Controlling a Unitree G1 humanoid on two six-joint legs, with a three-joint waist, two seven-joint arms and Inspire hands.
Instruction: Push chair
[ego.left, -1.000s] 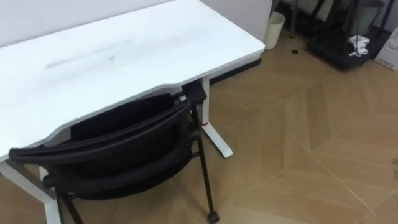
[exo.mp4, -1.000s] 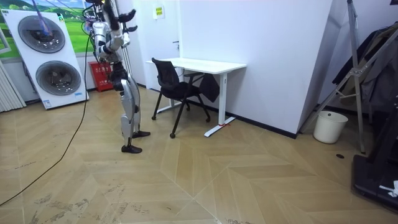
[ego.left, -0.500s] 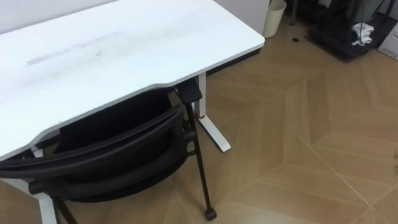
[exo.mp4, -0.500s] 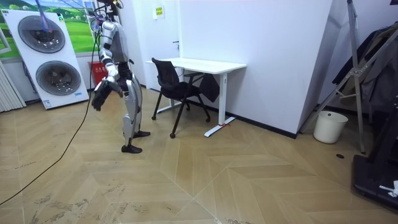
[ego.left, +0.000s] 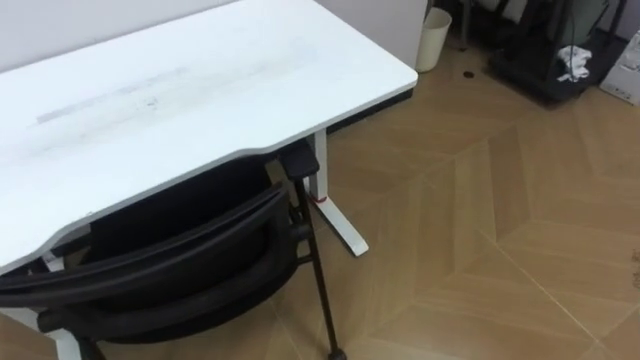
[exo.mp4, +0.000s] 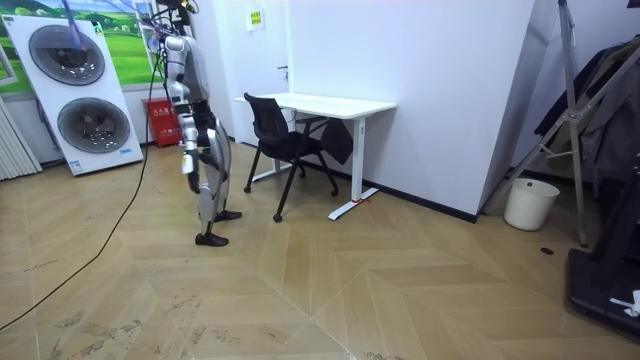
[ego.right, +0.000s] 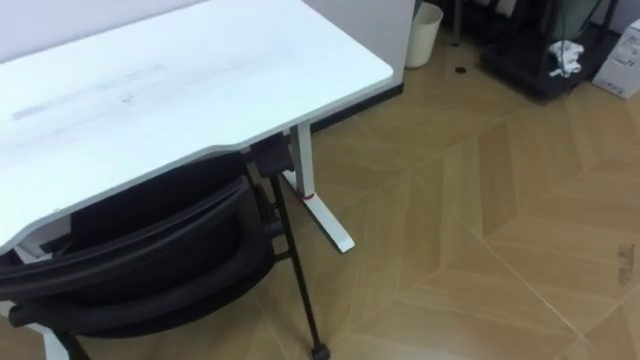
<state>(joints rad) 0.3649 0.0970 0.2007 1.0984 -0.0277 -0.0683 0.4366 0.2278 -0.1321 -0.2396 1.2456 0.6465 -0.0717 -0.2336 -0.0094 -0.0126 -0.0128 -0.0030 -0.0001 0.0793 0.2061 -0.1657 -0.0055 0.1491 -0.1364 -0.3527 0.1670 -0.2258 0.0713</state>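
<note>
Dark right hand (exo.mp4: 187, 165): one, hanging straight down beside hip; grip open.
Chair (ego.left: 150, 262): one, black, ahead of hand, apart from it, partly under desk.
Desk (ego.left: 200, 90): one, white, beyond chair.

Standing upright, facing the room view's right, one foot ahead of the other, near-side right arm hanging down beside the hip, right hand (exo.mp4: 188, 164) at thigh level, open.
</note>
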